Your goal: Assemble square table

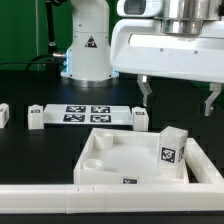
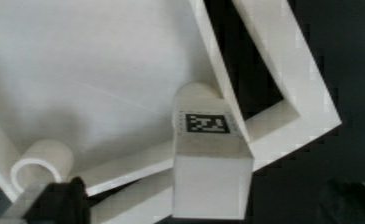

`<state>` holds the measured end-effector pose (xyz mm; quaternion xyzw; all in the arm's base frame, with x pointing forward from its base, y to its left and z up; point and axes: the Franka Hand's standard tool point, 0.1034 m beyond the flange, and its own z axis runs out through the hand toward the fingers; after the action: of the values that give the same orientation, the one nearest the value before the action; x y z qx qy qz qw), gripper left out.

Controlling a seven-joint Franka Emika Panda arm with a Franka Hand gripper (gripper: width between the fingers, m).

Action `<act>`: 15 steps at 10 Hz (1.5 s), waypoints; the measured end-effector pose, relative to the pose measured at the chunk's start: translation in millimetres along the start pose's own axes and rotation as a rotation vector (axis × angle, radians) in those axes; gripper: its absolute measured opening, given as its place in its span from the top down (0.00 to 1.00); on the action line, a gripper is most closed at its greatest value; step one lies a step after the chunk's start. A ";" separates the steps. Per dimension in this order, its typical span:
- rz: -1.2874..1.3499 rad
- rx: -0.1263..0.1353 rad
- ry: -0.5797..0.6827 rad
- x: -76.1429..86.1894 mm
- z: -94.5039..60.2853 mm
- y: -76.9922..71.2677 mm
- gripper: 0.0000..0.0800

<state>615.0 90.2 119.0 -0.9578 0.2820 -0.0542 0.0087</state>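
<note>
The white square slab [image 1: 120, 160] lies on the black table with its raised rim up. One short white leg [image 1: 172, 147] with a tag stands upright in the slab's corner on the exterior view's right. My gripper [image 1: 178, 97] hangs open and empty above that leg, its fingers [image 1: 145, 93] spread wide. In the wrist view the leg [image 2: 205, 150] rises from the slab [image 2: 90, 80] between my fingertips [image 2: 54, 203], with my gripper [image 2: 200, 212] apart from it. An empty round corner socket [image 2: 46, 160] shows beside it.
The marker board [image 1: 85, 112] lies behind the slab. Loose white legs stand at its ends [image 1: 37, 119] [image 1: 140, 119], and another stands at the far left edge [image 1: 3, 113]. A long white bar fence [image 1: 60, 200] runs along the front. The robot base [image 1: 85, 50] stands behind.
</note>
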 end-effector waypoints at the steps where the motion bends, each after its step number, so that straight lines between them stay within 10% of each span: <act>1: 0.000 0.007 0.010 -0.1 1.1 -1.2 0.19; 2: -0.008 0.041 0.057 -7.6 9.0 -3.5 0.19; 5: -0.102 0.035 0.050 -61.1 27.3 7.7 0.19; 10: -0.120 0.036 0.054 -60.8 27.7 7.6 0.19; 13: -0.274 0.041 0.052 -109.7 28.8 54.0 0.19; 15: -0.275 0.042 0.051 -111.0 28.1 53.7 0.19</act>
<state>496.3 104.7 77.5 -0.9854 0.1469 -0.0852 0.0140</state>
